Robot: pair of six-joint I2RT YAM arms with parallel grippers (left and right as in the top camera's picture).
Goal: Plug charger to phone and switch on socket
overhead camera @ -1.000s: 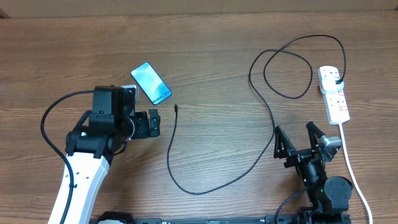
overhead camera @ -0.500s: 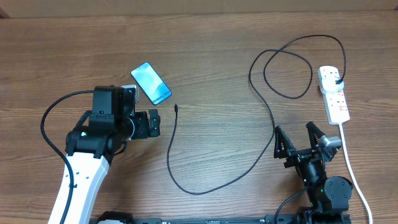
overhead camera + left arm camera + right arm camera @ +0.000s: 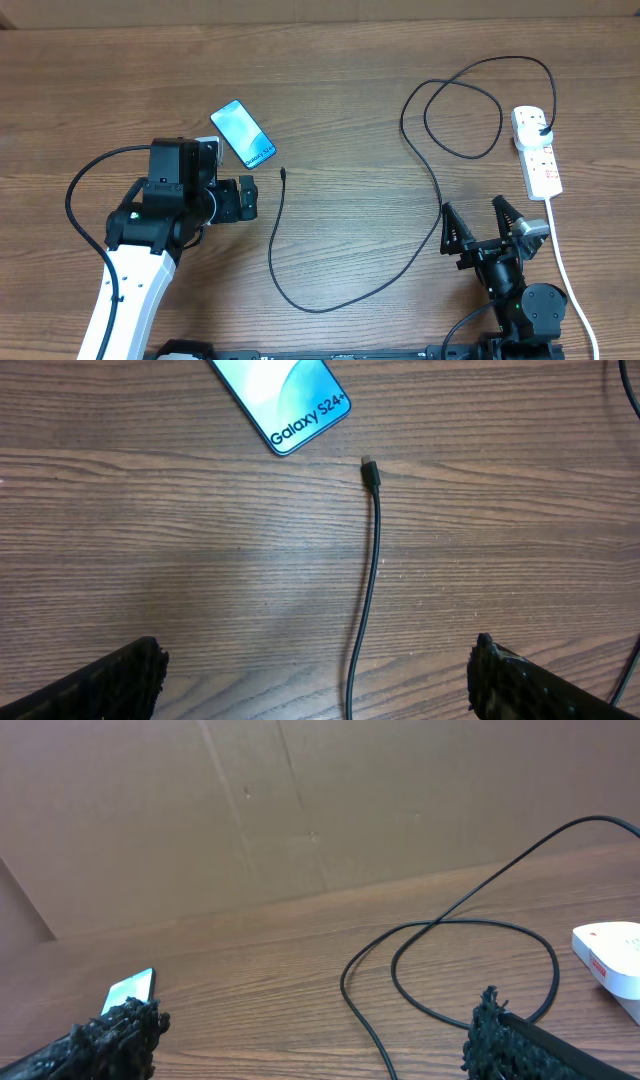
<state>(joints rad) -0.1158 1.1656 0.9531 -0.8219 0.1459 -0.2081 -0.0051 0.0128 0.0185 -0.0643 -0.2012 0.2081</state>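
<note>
Two grippers hung empty, the charger not yet picked up.
The charger [image 3: 372, 575] tip lay unplugged just beside the phone [image 3: 285, 400]. The left gripper [image 3: 315, 685] hovered near it, jaws spread, probably next to pinch that tip. The right gripper [image 3: 478, 228], jaws also spread, and the socket [image 3: 537, 150] sat well apart from the phone.

Even, bright overhead light; faint soft shadows on the table [image 3: 340, 90] (no glare), all views sharp.
</note>
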